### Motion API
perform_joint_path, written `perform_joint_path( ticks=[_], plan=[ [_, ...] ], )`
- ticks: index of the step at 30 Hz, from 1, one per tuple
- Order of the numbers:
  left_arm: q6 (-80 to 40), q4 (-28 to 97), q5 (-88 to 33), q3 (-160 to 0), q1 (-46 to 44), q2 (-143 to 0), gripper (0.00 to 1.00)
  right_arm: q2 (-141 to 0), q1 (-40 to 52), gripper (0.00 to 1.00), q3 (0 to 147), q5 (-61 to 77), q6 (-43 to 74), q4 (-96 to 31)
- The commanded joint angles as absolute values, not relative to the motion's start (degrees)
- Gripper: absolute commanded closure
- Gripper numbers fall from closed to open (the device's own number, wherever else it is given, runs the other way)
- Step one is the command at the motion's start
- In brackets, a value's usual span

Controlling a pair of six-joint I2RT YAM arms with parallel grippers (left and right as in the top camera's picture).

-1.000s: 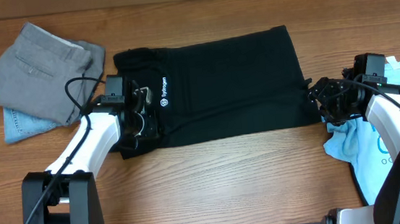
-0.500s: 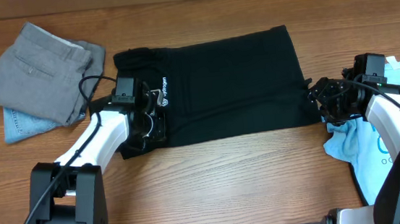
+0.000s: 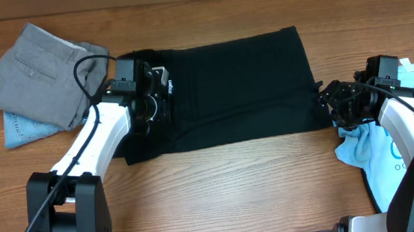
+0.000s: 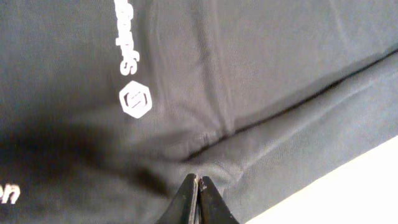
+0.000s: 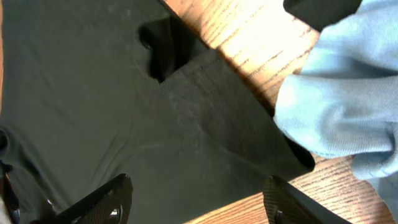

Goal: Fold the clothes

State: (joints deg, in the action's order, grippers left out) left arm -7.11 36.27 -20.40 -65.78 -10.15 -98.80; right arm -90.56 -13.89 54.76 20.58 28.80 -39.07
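Clearly the risk sits at the left end. The black T-shirt (image 3: 242, 83) lies flat across the middle of the bench (image 3: 236, 196), laid out as a rough rectangle. The left gripper (image 4: 198, 190) has its jaws pressed together on nothing, above the cloth just below the white logo (image 4: 135, 99). There is no bite: the empty tips hover over creases, and I cannot tell whether one layer or the whole stack would be caught. Lifting on a single layer would peel the shirt open instead of carrying the fold across, and a shallow pinch could slip free partway. The right gripper (image 3: 343, 102), jaws spread and holding nothing, hovers at the shirt's right edge, just beside a light blue T-shirt (image 3: 412, 136). Closing there carelessly could snag that blue cloth too. Grey trousers (image 3: 41, 70) lie near the left arm, and a wide swing could drag them.
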Motion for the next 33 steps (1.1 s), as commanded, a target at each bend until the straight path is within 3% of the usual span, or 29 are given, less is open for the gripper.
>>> perform_joint_path(
  ticks=[1, 3, 4, 12, 20, 33],
  plan=[
    [-5.6, 41.3, -21.3, -66.4, -10.6, -99.2, 0.87, -90.6, -13.9, 0.29, 55.8, 20.5, 27.8, -39.4],
    [-1.7, 45.6, -21.1, -66.0, -10.7, -99.2, 0.72, -90.6, -13.9, 0.29, 55.8, 20.3, 26.9, -39.6],
    [0.2, 46.4, -20.5, -65.7, -10.9, -99.3, 0.69, -90.6, -13.9, 0.29, 55.8, 20.1, 26.9, -39.6],
    [1.8, 44.4, -14.1, -64.9, -14.2, -100.1, 0.60, -90.6, -13.9, 0.28, 55.8, 20.2, 27.0, -39.2],
    [1.7, 44.1, -10.1, -64.9, -17.0, -103.4, 0.63, -90.6, -13.9, 0.28, 55.8, 20.1, 26.9, -39.4],
    [1.8, 40.5, -7.5, -64.9, -17.0, -104.6, 0.77, -90.6, -13.9, 0.28, 55.8, 20.1, 26.9, -39.4]
  ],
)
